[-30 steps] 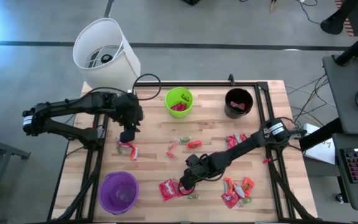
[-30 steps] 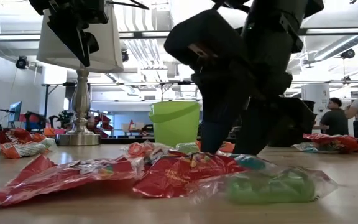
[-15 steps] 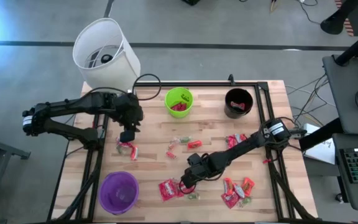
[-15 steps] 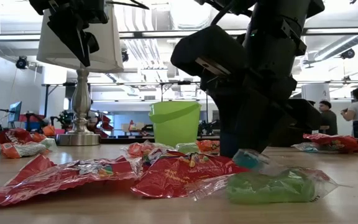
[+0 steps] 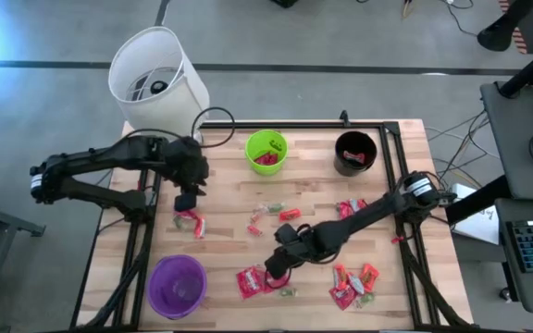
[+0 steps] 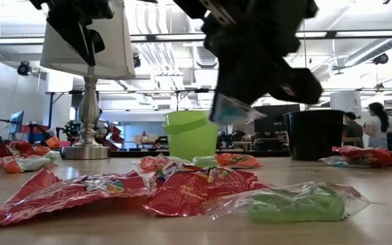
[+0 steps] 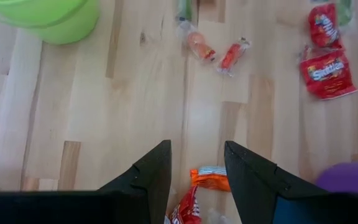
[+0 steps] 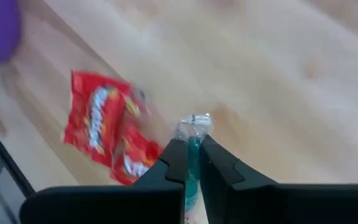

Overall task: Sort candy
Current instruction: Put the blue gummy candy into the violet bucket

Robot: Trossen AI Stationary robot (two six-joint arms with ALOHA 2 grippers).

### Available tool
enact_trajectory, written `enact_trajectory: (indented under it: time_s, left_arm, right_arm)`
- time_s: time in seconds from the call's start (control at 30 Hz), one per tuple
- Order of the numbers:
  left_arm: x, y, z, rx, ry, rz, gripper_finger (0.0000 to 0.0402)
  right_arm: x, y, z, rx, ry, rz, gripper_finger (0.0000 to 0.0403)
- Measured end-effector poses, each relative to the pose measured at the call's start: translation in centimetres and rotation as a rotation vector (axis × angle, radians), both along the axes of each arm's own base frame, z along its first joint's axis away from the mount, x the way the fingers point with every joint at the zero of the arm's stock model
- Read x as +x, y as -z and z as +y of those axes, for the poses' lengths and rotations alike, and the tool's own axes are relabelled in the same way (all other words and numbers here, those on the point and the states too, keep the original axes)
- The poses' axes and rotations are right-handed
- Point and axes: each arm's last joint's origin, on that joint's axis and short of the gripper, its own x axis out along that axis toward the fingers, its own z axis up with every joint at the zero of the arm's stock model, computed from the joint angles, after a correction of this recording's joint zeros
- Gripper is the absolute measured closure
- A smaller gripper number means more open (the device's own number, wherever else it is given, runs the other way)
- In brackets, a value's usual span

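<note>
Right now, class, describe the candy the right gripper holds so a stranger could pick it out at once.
Start at the purple cup on the wooden table's near edge, then move to the red packets beside it. Just above them the right gripper is shut on a small candy. Unlike its flat red neighbours, it is slim, teal and clear-wrapped, and lifted off the table.

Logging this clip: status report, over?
Right gripper shut on a green-wrapped candy, lifted off the table. Left gripper open, empty, above an orange candy. Nothing blocking.
</note>
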Motion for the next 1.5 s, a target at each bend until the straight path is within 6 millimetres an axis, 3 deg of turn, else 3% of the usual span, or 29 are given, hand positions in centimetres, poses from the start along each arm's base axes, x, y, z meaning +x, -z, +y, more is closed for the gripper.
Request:
enact_trajectory:
  time_s: [0.23, 0.53, 0.8, 1.03, 1.23, 1.5]
  left_arm:
    - [-1.1, -0.9, -0.6, -0.135, -0.001, -0.067, 0.0271]
    - [-0.7, -1.7, -1.3, -0.412, 0.056, -0.16, 0.0249]
    - [0.9, -2.9, -1.0, -0.421, 0.035, -0.332, 0.022]
    - [1.9, -4.3, -0.8, -0.411, 0.044, -0.5, 0.0219]
    - [2.5, -5.5, -0.6, -0.383, 0.079, -0.642, 0.0219]
    - [3.1, -5.4, -0.5, -0.38, 0.082, -0.653, 0.0219]
  right_arm:
    - [2.7, -5.1, -1.2, -0.131, -0.038, -0.199, 0.039]
    - [4.6, -9.9, -4.0, -0.363, -0.029, -0.337, 0.039]
    - [5.5, -14.8, -6.3, -0.647, 0.003, -0.417, 0.039]
    - [5.5, -18.8, -7.2, -0.755, 0.01, -0.485, 0.039]
    - [5.5, -19.5, -7.7, -0.768, 0.016, -0.497, 0.039]
    - [5.6, -19.6, -8.0, -0.769, 0.024, -0.499, 0.039]
